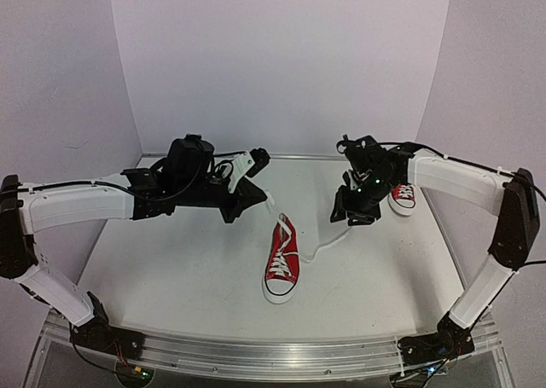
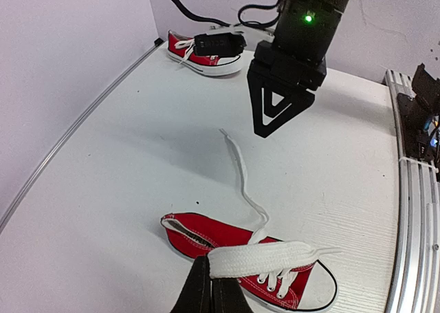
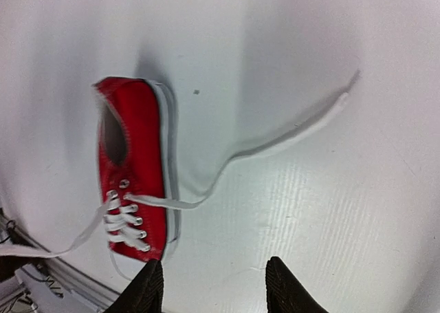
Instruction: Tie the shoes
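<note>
On the desk [image 1: 171, 269], 1 of 2 red shoes [image 1: 281, 264] with white toe caps lies untied; left pincer [image 2: 210, 266] pinches its flat white lace [image 2: 275, 253], right pincer [image 3: 214, 277] hangs spread apart.

My view: a plain white booth around a white table [image 1: 171, 277]
I see a pale back wall [image 1: 281, 64] and two lilac-tinted side panels [image 1: 60, 81] closing in the tabletop, an aluminium rail [image 1: 273, 354] along its near edge, and soft, even light casting faint shadows
</note>
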Controlling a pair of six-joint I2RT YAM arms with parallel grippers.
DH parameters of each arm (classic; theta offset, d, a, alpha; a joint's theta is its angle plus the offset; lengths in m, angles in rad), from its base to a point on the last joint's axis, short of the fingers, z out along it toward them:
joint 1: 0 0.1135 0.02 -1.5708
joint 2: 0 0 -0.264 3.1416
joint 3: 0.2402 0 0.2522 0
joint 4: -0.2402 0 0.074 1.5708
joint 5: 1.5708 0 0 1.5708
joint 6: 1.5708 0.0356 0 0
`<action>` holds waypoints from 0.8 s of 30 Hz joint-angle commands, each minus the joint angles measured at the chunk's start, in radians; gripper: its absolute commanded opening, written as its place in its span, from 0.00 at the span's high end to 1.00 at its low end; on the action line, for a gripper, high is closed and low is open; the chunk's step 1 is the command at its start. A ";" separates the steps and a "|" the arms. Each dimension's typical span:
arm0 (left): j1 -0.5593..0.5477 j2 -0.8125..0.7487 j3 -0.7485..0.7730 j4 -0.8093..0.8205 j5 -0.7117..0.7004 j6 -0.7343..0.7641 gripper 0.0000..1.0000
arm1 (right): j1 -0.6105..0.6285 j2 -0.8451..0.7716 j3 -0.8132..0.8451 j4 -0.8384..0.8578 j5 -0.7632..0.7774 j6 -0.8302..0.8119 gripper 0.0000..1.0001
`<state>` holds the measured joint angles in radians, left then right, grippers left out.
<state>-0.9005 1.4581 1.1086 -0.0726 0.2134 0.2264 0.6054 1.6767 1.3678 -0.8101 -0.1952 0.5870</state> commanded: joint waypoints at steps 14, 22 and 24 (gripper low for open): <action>-0.002 -0.096 -0.038 -0.009 -0.054 -0.036 1.00 | 0.003 0.347 0.153 0.026 0.284 0.162 0.40; -0.002 -0.104 -0.043 -0.022 -0.058 -0.005 1.00 | 0.002 0.424 0.146 0.032 0.307 0.190 0.44; -0.002 -0.104 -0.047 -0.022 -0.058 -0.002 1.00 | 0.002 0.433 0.127 0.041 0.304 0.205 0.46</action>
<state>-0.9005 1.3922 1.0660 -0.0901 0.1680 0.2050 0.6056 2.0925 1.5104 -0.7706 0.0713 0.7463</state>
